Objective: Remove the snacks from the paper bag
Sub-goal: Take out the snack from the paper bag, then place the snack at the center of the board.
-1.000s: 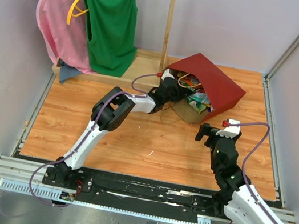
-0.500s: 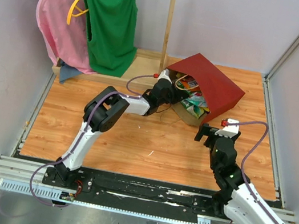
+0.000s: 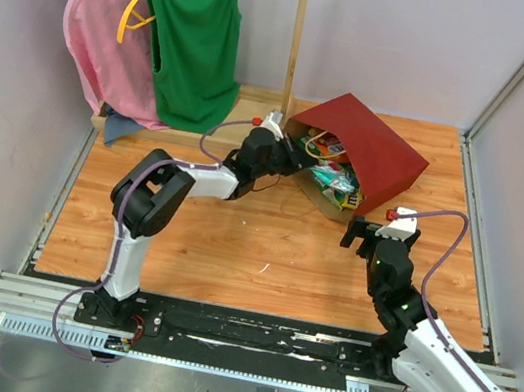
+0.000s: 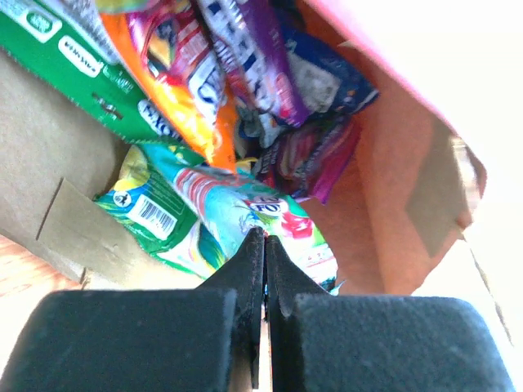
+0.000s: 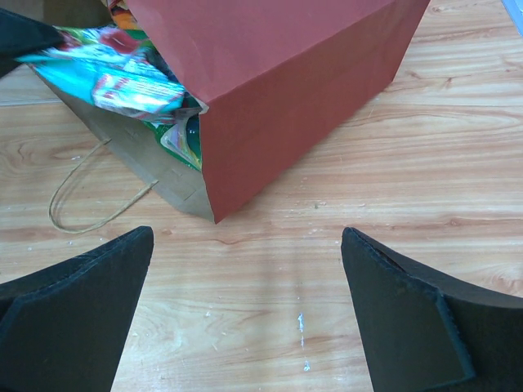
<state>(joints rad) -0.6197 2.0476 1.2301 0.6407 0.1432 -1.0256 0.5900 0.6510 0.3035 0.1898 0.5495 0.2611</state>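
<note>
The left end effector (image 4: 263, 238) is clenched on the teal snack packet (image 4: 233, 204), seemingly light, slick and crinkly, so its sealed edge grips best.

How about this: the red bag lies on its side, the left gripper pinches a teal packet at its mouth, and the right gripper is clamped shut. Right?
Not quite: the right gripper is wide open and empty, as the right wrist view shows. The rest holds: red bag on its side, left gripper pinching the teal packet.
</note>
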